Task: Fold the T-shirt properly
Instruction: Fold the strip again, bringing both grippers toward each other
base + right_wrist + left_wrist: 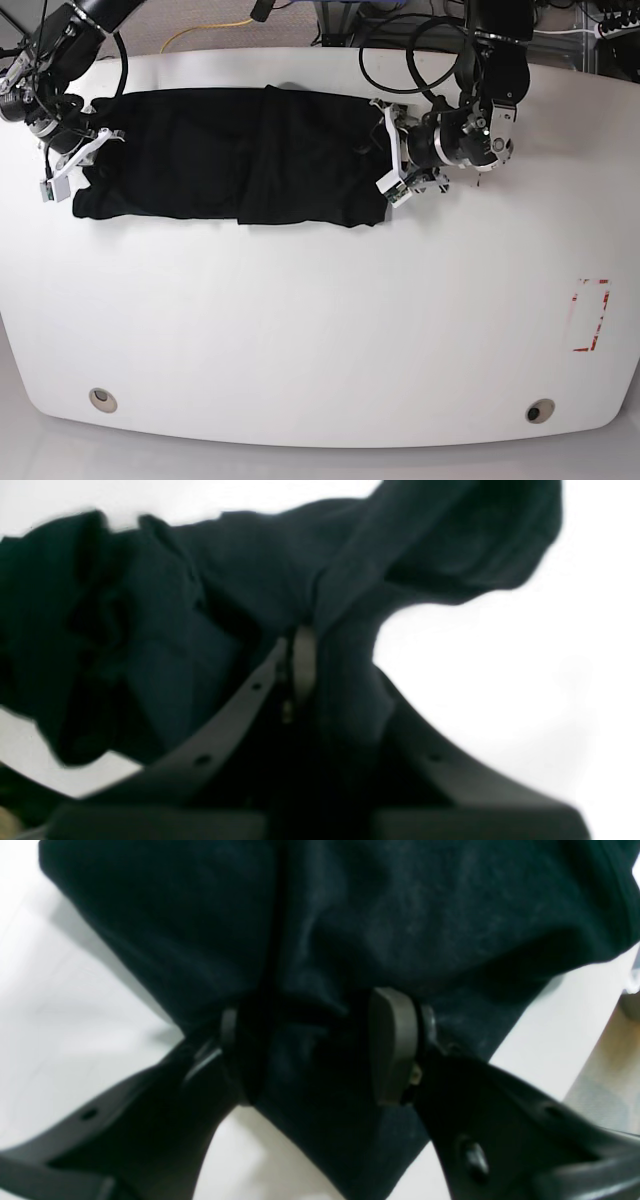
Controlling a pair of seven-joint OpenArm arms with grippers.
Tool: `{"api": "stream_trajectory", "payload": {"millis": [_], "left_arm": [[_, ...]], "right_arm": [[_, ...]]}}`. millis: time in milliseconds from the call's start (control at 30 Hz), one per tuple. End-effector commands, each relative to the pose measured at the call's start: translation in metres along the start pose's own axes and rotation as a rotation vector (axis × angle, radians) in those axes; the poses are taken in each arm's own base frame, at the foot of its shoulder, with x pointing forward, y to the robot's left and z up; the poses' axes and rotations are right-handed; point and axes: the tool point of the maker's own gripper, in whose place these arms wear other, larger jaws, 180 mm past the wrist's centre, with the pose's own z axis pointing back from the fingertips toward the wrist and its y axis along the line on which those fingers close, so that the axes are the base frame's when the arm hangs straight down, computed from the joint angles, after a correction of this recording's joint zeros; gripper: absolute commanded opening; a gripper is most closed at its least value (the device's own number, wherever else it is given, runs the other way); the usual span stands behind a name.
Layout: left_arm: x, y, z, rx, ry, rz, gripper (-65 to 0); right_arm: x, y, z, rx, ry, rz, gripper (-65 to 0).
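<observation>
Gripping shirt (230, 165) ends: right claw (320, 650) pinched tight on cloth, left claw (320, 1050) half-open around a bunched hem; shirt lay across tabletop (320, 330); lifting evenly would suit

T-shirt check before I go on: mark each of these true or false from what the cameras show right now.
1. The T-shirt lies as a long band across the far side of the table. True.
2. The right gripper is pinched shut on cloth. True.
3. The left gripper hangs clear of the shirt. False: cloth sits between its fingers, at the shirt's end.
4. Both grippers are at the same end of the shirt. False: they are at opposite ends.
5. A red-outlined rectangle is marked on the table away from the shirt. True.
</observation>
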Motion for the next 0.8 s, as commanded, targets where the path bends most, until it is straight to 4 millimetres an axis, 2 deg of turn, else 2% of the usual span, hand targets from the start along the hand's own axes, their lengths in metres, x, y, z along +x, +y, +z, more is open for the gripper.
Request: {"api": "stream_trajectory", "payload": {"millis": [0,67,133,267,400,500,667,767], "left_arm": [[-0.015,0.001,-0.008,0.012,0.085,0.009,-35.0],[-0.015,0.001,-0.013,0.001,0.088,0.023,-35.0],[-0.011,-0.004,-0.024,-0.024,0.083,0.048,-35.0],[-0.006,-0.011,-0.041,-0.067,0.087,0.090,-35.0],[-0.013,-0.012,-0.051,-0.090,0.110,0.121,-35.0],[-0.006,-0.022,-0.059,-0.111,0.084,0.137,-35.0],[-0.006,-0.037,-0.066,-0.139,0.107,0.108,-35.0],[-0.006,-0.040,-0.067,-0.144,0.110,0.101,-35.0]], "right_arm": [[0.027,0.017,0.013,0.020,-0.092,0.078,-65.0],[0.033,0.028,0.018,0.046,-0.123,0.099,-65.0],[0.037,0.052,0.012,0.134,-0.150,0.105,-65.0],[0.040,0.081,0.005,0.246,-0.181,0.097,-65.0],[0.041,0.122,-0.005,0.388,-0.213,0.063,-65.0],[0.048,0.144,-0.012,0.448,-0.236,0.060,-65.0],[0.053,0.160,-0.019,0.493,-0.259,0.038,-65.0],[0.062,0.171,-0.030,0.503,-0.258,0.045,-65.0]]}}
